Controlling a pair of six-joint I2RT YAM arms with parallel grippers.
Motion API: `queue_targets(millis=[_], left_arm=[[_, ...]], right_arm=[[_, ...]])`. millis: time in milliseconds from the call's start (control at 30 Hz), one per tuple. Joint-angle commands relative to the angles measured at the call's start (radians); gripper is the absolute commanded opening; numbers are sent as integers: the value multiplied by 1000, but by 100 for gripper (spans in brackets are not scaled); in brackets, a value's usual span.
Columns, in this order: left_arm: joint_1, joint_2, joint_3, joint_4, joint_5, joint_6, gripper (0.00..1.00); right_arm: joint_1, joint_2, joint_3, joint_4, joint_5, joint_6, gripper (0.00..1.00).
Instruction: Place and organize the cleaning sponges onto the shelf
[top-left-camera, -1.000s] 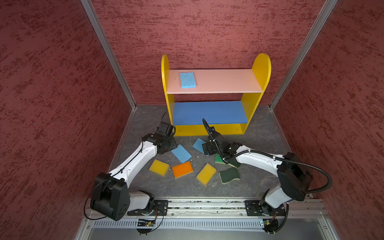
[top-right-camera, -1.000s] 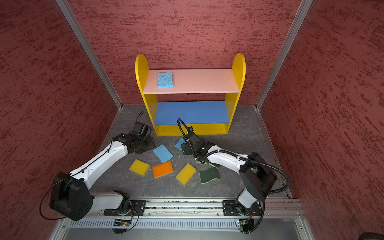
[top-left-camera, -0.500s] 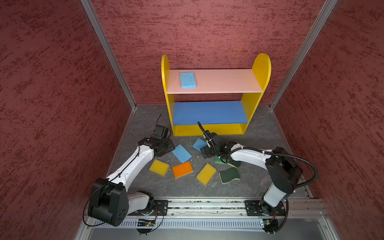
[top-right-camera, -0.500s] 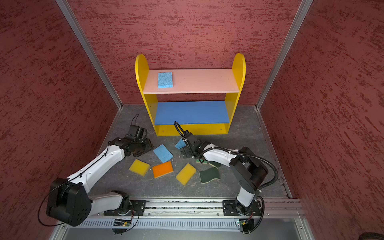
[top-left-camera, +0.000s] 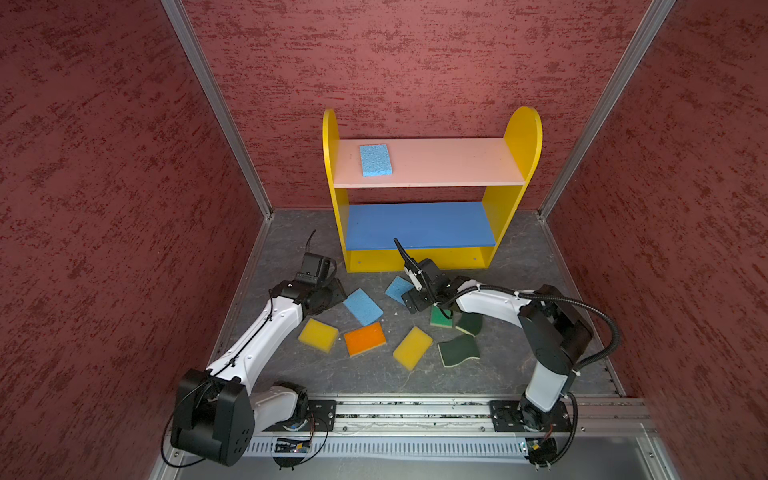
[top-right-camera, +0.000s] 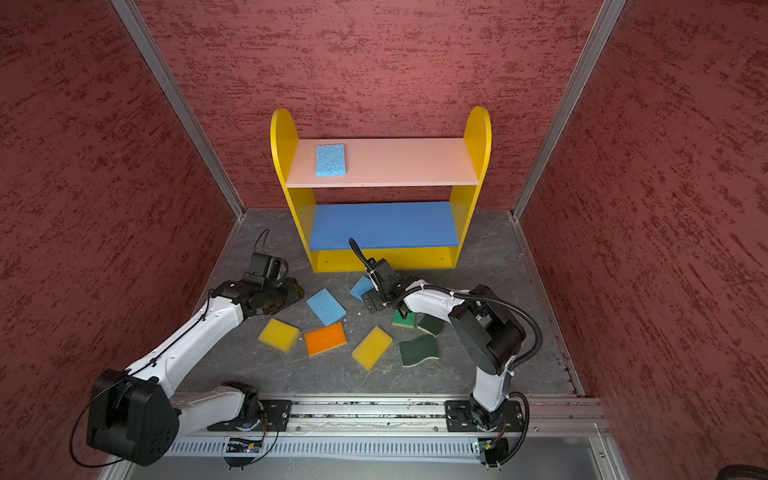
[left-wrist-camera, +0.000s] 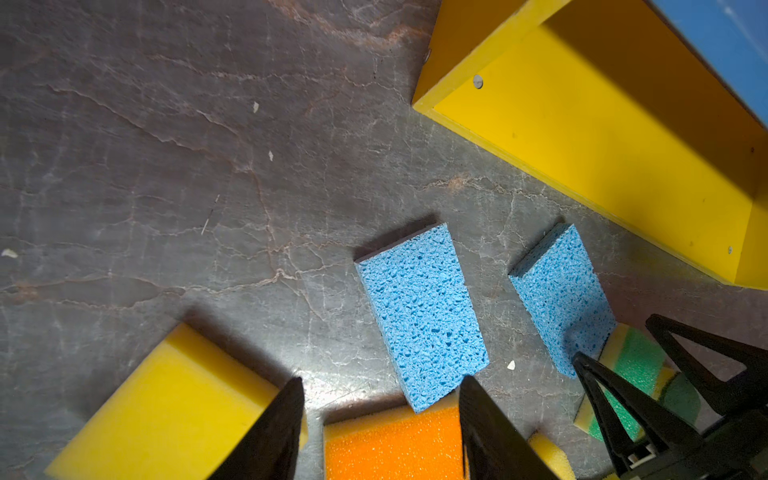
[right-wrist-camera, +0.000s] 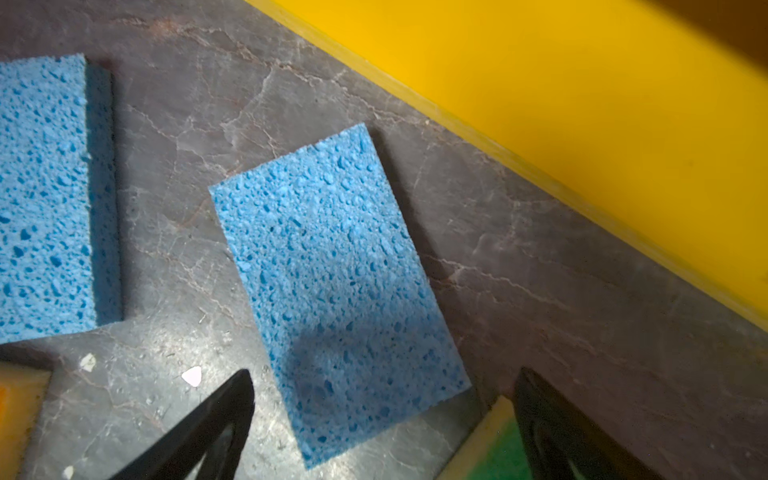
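Flooring (top-left-camera: 374, 378) is grey, veined, crumb-flecked; red textured walls (top-left-camera: 104, 166) enclose it. Your right gripper (right-wrist-camera: 384, 374) gapes empty, a blue sponge (right-wrist-camera: 328, 270) just ahead. Your left gripper (left-wrist-camera: 380, 380), partly spread, holds nothing. Shelf (top-left-camera: 519, 137) stands beyond both.

The blue middle board (top-left-camera: 419, 224) of the yellow-sided three-level shelf (top-left-camera: 524, 141) offers open room; the pink upper board (top-left-camera: 449, 162) is free right of one light blue porous sponge (top-left-camera: 375, 160). Scattered colourful sponges (top-left-camera: 365, 338) crowd the grey marbled surface (top-left-camera: 291, 237) before it.
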Motion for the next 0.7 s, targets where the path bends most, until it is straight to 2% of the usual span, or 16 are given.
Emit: queue_targets(millis=[0, 167, 667], left_arm=[[11, -15, -7, 16, 17, 24, 61], [18, -23, -2, 8, 18, 27, 61], [22, -37, -3, -4, 22, 15, 61]], right_arm=[[-2, 13, 13, 18, -46, -76, 98], [-8, 20, 12, 12, -101, -116, 97], [-49, 80, 37, 12, -126, -138, 98]])
